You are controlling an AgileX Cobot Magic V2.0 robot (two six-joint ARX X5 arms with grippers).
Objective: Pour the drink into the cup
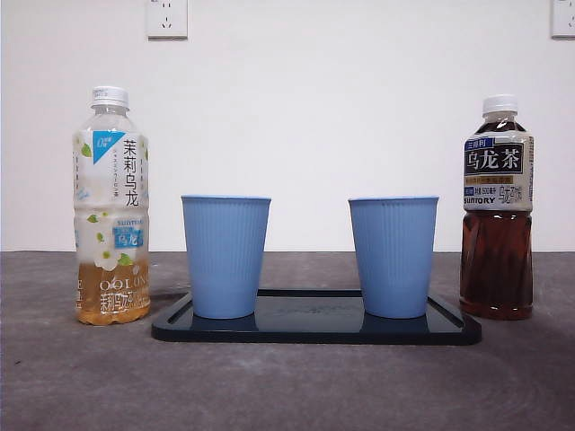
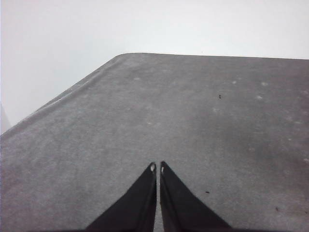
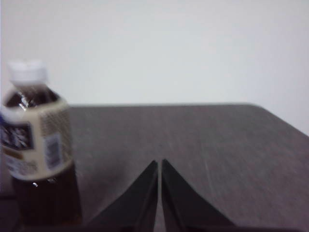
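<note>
two blue cups (image 1: 225, 256) (image 1: 393, 256) on one tray (image 1: 314, 333); two bottles (image 1: 111, 206) (image 1: 497, 208) flanking; left claw (image 2: 157, 167), right claw (image 3: 159, 164) both closed, empty.

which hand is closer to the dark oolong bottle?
Right. The right hand sits beside the dark oolong bottle, not touching. The left hand sees only bare table.

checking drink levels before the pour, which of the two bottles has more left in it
The dark oolong tea bottle, right of the tray: dark liquid reaches its shoulder. The jasmine oolong bottle on the left holds only a shallow amber layer at the bottom.
</note>
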